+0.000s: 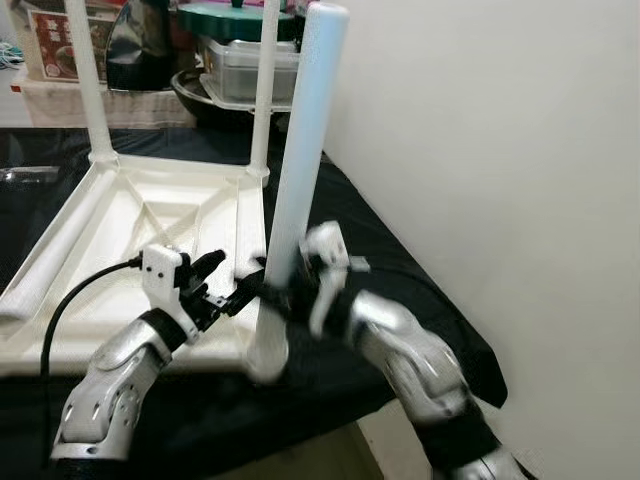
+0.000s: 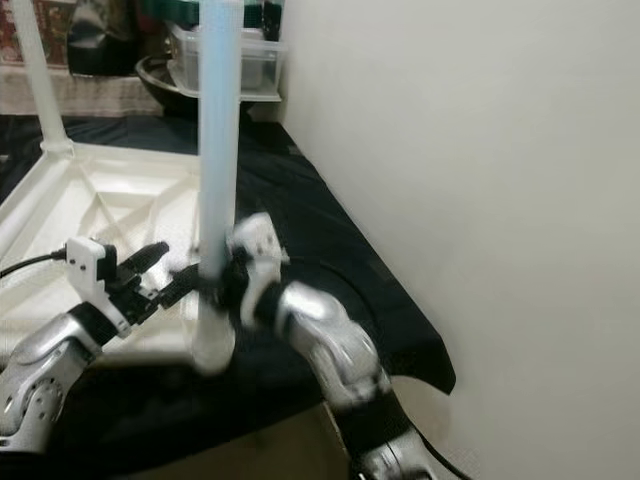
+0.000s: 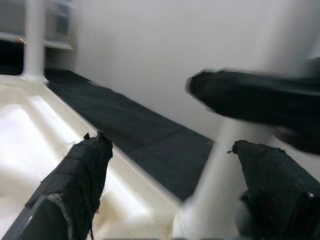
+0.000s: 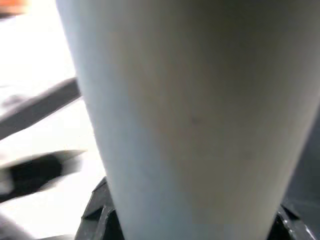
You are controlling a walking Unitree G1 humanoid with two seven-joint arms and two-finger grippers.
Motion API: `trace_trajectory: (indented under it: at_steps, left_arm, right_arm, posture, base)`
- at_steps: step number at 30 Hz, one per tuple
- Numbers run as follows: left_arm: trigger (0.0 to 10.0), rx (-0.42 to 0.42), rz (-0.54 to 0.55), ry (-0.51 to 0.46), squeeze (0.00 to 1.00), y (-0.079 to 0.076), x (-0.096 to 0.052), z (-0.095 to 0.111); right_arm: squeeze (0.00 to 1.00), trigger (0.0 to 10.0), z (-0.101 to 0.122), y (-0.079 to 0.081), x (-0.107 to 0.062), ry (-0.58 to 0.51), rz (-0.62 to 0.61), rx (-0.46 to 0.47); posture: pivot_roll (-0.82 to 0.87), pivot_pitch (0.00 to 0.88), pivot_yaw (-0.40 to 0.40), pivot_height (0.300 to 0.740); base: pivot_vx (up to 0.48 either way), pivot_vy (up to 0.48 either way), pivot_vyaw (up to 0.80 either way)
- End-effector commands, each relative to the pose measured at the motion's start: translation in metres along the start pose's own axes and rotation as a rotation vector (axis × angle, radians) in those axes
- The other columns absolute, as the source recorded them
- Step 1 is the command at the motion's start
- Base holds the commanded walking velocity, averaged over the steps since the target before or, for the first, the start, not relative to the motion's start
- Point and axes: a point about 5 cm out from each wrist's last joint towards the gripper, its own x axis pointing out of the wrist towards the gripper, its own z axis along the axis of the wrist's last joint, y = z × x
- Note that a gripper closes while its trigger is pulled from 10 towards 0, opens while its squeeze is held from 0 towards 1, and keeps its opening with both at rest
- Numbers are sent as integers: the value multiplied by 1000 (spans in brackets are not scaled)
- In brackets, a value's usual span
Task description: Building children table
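A white plastic table top [image 1: 130,230] lies upside down on a black cloth. Two white legs [image 1: 88,80] stand upright in its far corners. A third white leg [image 1: 303,150] stands upright at the near right corner socket [image 1: 266,350]. My right gripper [image 1: 283,290] is shut on this leg low down, and the leg [image 4: 195,115] looms close in the right wrist view. My left gripper [image 1: 222,283] is open just left of the leg's base, with its fingers [image 3: 75,180] spread toward the leg [image 3: 225,165].
A white wall [image 1: 500,150] rises close on the right. The black cloth's edge [image 1: 470,350] hangs at the near right. Behind the table top stand a dark bowl, a clear lidded box [image 1: 245,65] and other clutter.
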Motion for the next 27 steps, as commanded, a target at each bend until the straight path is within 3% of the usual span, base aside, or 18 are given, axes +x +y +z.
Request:
trace_trajectory:
  at_steps: [1, 2, 3, 7, 8, 9, 10, 11, 12, 13, 14, 15, 19, 21, 22, 24, 25, 27]
  left_arm:
    - [10000, -5, -16, -4, 0, -3, 0, 1]
    - [10000, -5, -18, -4, 0, -3, 0, 1]
    - [10000, -6, -18, -3, 0, -3, 0, 1]
    - [10000, -5, -19, -2, 0, -3, 0, 1]
    - [10000, -5, -19, -2, 0, -2, 0, 1]
    - [10000, -5, -19, -2, 0, -2, 0, 1]
    - [10000, -5, -20, 0, 0, -2, 0, 1]
    - [10000, -5, -20, 0, 0, -2, 0, 1]
    - [10000, -4, -20, 1, 0, -2, 0, 1]
    - [10000, -3, -20, 2, 0, -1, 0, 1]
    - [10000, -3, -20, 2, 0, -1, 0, 1]
    - [10000, -3, -20, 4, 0, -1, 1, 1]
    - [10000, -2, -20, 5, 0, -1, 1, 1]
    - [10000, -2, -19, 5, 0, -1, 1, 1]
    - [10000, -2, -19, 5, 0, -1, 1, 1]
    - [10000, -2, -17, 5, 0, 0, 2, 1]
    - [10000, -2, -17, 5, 0, 0, 2, 1]
    - [10000, -1, -17, 4, 0, 0, 2, 1]
  right_arm:
    - [0, 0, -34, -53, -16, 159, -398, 73]
    - [0, 0, -38, -74, -27, 173, -611, 83]
    - [0, 0, -41, -85, -36, 183, -738, 85]
    - [0, 0, -39, -89, -45, 173, -800, 54]
    - [0, 10000, -38, -80, -41, 160, -731, 74]
    - [0, 10000, -38, -80, -41, 160, -731, 74]
    - [0, 10000, -33, -65, -35, 98, -594, 105]
    - [0, 10000, -33, -65, -35, 98, -594, 105]
    - [1000, 10000, -26, -50, -30, 33, -457, 126]
    - [1000, 10000, -18, -37, -26, -18, -321, 147]
    - [1000, 10000, -18, -37, -26, -18, -321, 147]
    - [0, 10000, -9, -27, -24, -63, -201, 139]
    - [0, 10000, -3, -22, -22, -82, -137, 131]
    - [0, 10000, 14, -8, -26, -145, 115, 103]
    - [0, 10000, 14, -8, -26, -145, 115, 103]
    - [0, 10000, 25, 9, -39, -166, 391, 60]
    - [0, 10000, 25, 9, -39, -166, 391, 60]
    - [0, 10000, 27, 18, -46, -158, 512, 31]
  posture:
    - [147, 0, -188, 740]
    - [147, 0, -188, 740]
    - [147, 0, -188, 740]
    - [146, 0, -183, 740]
    - [140, 0, -176, 740]
    - [140, 0, -176, 740]
    - [142, 0, -177, 740]
    - [142, 0, -177, 740]
    - [143, 0, -177, 740]
    - [142, 0, -175, 740]
    - [142, 0, -175, 740]
    - [142, 0, -175, 740]
    - [141, 0, -176, 740]
    - [143, 0, -178, 740]
    - [143, 0, -178, 740]
    - [144, 0, -179, 740]
    - [144, 0, -179, 740]
    - [144, 0, -179, 740]
  base:
    - [0, 0, 0]
    - [0, 0, 0]
    - [0, 0, 0]
    - [0, 0, 0]
    - [0, 0, 0]
    - [0, 0, 0]
    - [0, 0, 0]
    - [0, 0, 0]
    - [0, 0, 0]
    - [0, 0, 0]
    - [0, 0, 0]
    - [0, 0, 0]
    - [0, 0, 0]
    - [0, 0, 0]
    - [0, 0, 0]
    - [0, 0, 0]
    - [0, 0, 0]
    - [0, 0, 0]
